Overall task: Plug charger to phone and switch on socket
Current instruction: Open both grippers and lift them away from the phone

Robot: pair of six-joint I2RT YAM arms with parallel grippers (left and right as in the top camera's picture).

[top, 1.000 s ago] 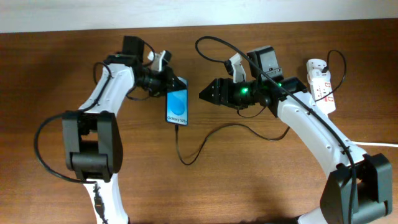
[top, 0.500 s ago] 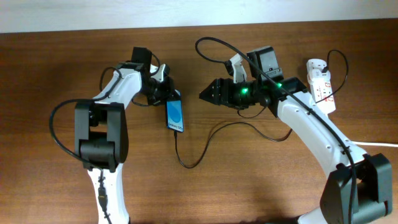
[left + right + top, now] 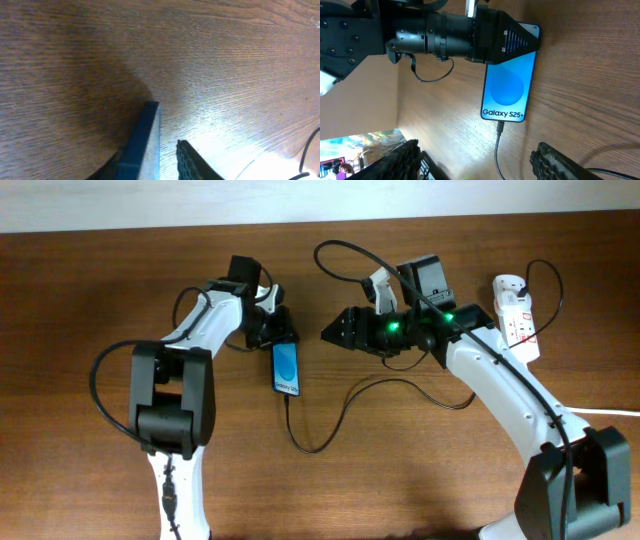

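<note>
The phone (image 3: 286, 370) has a blue screen reading "Galaxy S25+" and points toward the table's front. The right wrist view shows it too (image 3: 510, 90). My left gripper (image 3: 277, 333) is opening around its top end. In the left wrist view the phone (image 3: 145, 145) stands edge-on between the fingers (image 3: 150, 165), with a thin gap beside one finger. The charger (image 3: 330, 430), a thin black cable, sits with its tip in the phone's bottom port (image 3: 499, 127). It loops toward the socket (image 3: 515, 315) at the far right. My right gripper (image 3: 335, 330) is open and empty, right of the phone (image 3: 487, 165).
The socket's thick white cord (image 3: 610, 411) runs off the right edge. A black robot cable (image 3: 350, 255) arcs above the right arm. The left arm's body (image 3: 395, 35) lies behind the phone's top end.
My left arm has lowered toward the table. The phone has stayed nearly straight and shifted a little toward the front, the cable following. The right arm has not moved.
</note>
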